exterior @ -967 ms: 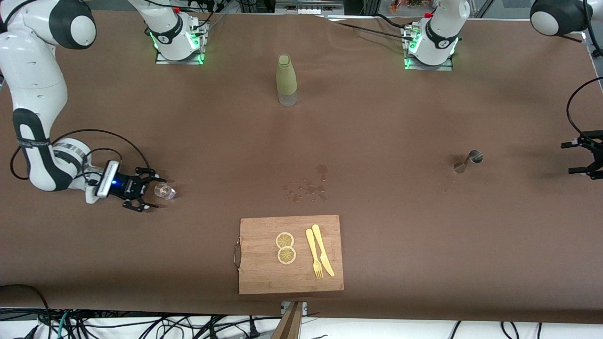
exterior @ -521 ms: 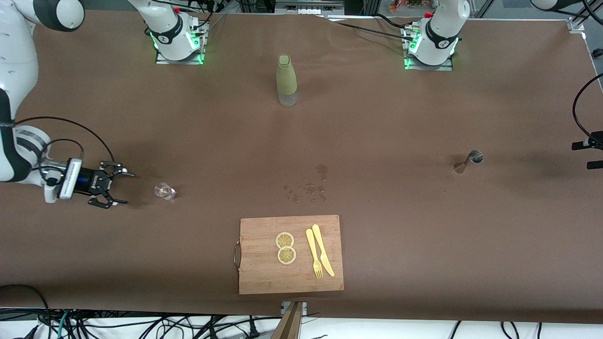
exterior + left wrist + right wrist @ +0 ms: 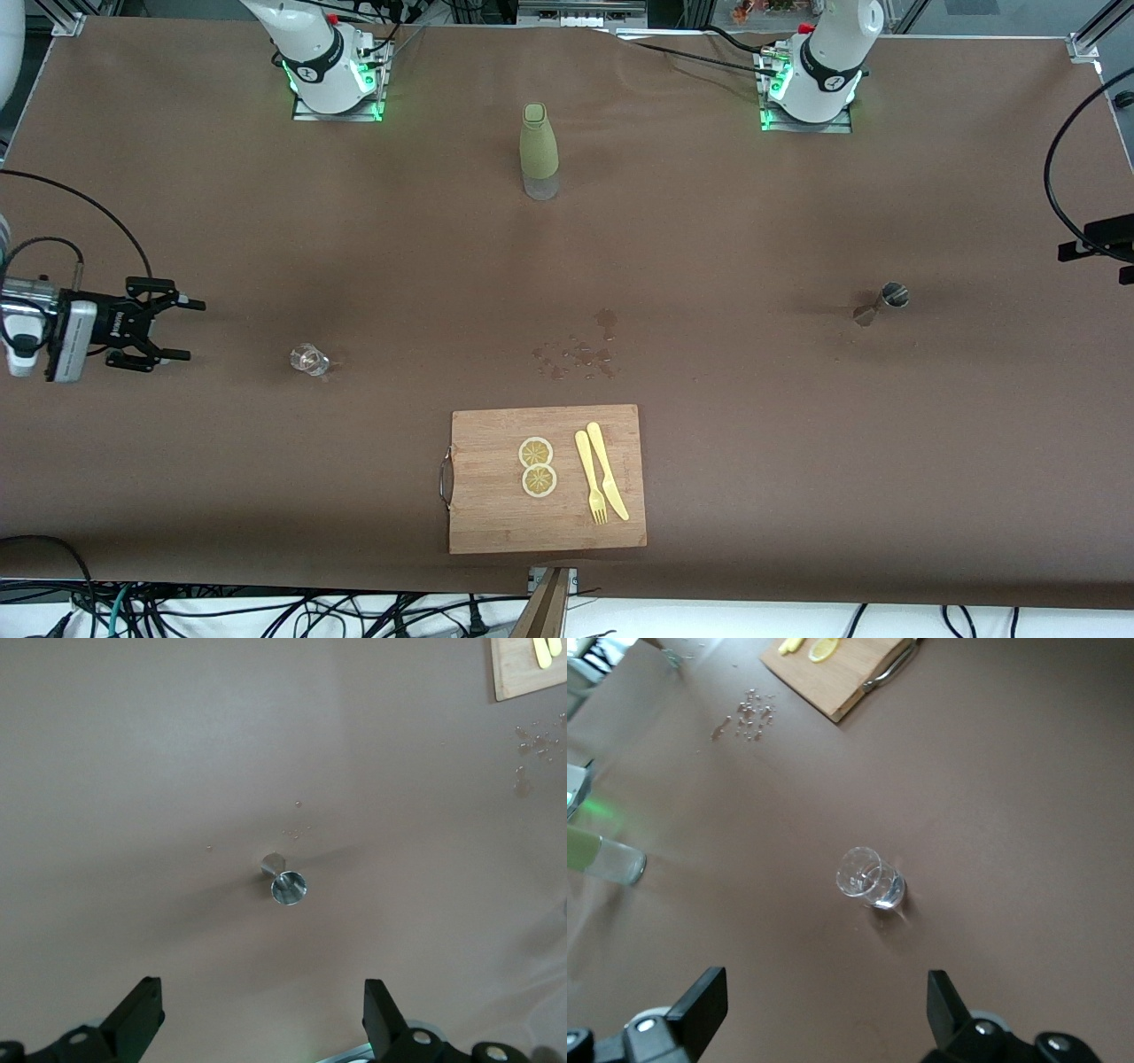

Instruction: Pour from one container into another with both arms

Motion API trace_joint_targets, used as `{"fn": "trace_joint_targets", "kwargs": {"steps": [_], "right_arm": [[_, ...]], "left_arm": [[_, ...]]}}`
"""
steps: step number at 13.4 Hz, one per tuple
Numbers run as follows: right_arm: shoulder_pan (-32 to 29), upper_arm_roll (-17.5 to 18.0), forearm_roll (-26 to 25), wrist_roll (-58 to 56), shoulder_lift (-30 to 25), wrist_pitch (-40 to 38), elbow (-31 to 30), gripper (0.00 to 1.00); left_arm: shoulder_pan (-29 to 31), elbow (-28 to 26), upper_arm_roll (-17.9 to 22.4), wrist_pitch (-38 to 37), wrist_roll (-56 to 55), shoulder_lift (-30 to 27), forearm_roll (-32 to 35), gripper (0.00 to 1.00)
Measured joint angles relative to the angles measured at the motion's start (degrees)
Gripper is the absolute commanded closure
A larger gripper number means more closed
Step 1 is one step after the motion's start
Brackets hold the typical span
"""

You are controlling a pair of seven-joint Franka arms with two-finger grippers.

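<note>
Both grippers empty, jaws spread.
Right gripper point(image 3: 168, 330) near the glass point(image 3: 309, 360); left gripper point(image 3: 261, 1028) above the metal jigger point(image 3: 287, 885).

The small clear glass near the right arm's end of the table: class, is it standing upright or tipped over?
Upright. The glass stands on its base with its round rim facing up, free of the open right tool.

Brown cloth-covered table point(image 3: 797, 443); tangled black cables point(image 3: 221, 611) along white floor strip at table's near edge.
</note>
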Motion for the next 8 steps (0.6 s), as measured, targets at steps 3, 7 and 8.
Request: {"fn": "trace_joint_targets", "kwargs": {"steps": [3, 7, 8], "right_arm": [[3.5, 0.2, -9.9, 19.7, -7.9, -2.2, 0.4, 0.00], [6.2, 0.3, -21.6, 36.2, -13.5, -9.4, 1.8, 0.00], [7.1, 0.3, -24.7, 39.8, -14.5, -10.5, 2.6, 0.00]], "left_arm": [[-1.9, -0.1, -0.2, 0.9, -0.7, -2.0, 1.6, 0.00], [-3.9, -0.2, -5.7, 2.2, -19.6, -3.4, 5.7, 0.00], [-4.2, -0.2, -7.7, 2.2, -24.7, -3.9, 6.0, 0.00]]}}
